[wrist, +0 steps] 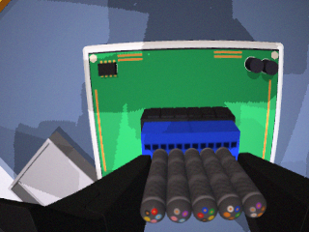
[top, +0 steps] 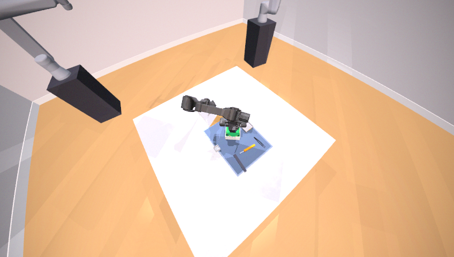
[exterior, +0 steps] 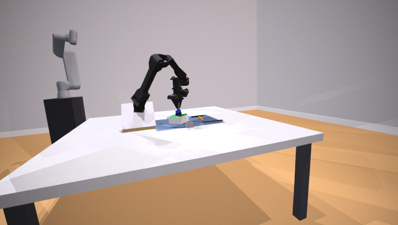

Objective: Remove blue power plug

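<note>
Two dark fingers of the gripper (top: 233, 130) (exterior: 178, 108) (wrist: 194, 157) are closed on the blue plug (exterior: 178, 111) (wrist: 190, 137), gripping it from either side, with five grey cables (wrist: 199, 186) rising between them. Just below the jaws, the plug sits at the black socket (wrist: 188, 114) on the green board (top: 228, 133) (exterior: 173, 115) (wrist: 145, 87); the grey tray (top: 247, 127) (wrist: 53, 169) lies beside the board, apart from the fingers.

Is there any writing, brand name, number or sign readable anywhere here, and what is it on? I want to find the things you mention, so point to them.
None that I can read.
The blue plug (exterior: 178, 111) (wrist: 190, 134), the circuit board (wrist: 164, 79) and its black chip (wrist: 107, 69) show no legible text.
The orange-handled tool (top: 249, 148) (exterior: 200, 118) is too small to tell.
</note>
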{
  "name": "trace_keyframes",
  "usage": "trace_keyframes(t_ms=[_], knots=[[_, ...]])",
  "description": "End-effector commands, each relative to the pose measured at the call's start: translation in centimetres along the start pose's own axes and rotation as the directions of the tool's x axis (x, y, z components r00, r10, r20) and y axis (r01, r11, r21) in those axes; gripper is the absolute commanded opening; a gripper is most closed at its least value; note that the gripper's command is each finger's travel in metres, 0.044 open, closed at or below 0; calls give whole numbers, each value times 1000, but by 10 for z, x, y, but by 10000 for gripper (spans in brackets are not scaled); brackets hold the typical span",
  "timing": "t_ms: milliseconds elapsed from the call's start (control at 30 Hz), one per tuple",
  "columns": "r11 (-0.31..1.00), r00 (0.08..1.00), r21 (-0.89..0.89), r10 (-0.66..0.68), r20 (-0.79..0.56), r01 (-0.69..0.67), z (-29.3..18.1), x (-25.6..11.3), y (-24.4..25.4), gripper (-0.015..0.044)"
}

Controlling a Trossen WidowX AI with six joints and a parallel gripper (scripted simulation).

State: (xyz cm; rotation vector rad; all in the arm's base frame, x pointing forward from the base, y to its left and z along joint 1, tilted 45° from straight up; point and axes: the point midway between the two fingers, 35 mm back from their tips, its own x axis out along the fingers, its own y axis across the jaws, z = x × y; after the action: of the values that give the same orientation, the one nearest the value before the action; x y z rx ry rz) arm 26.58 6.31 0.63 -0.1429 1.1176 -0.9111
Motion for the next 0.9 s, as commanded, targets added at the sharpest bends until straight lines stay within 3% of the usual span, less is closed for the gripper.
trace_keyframes(t_ms=[0,367,700,867], knots=[[1000,1000,-1,2,5,-2,1,-2,1,0],[996,996,0,-87,4,87,1,-21,9,0],[992,992,-3,127,4,-127,1,-23,-10,0],[994,994,-2,114,4,-114,1,-25,-8,0]])
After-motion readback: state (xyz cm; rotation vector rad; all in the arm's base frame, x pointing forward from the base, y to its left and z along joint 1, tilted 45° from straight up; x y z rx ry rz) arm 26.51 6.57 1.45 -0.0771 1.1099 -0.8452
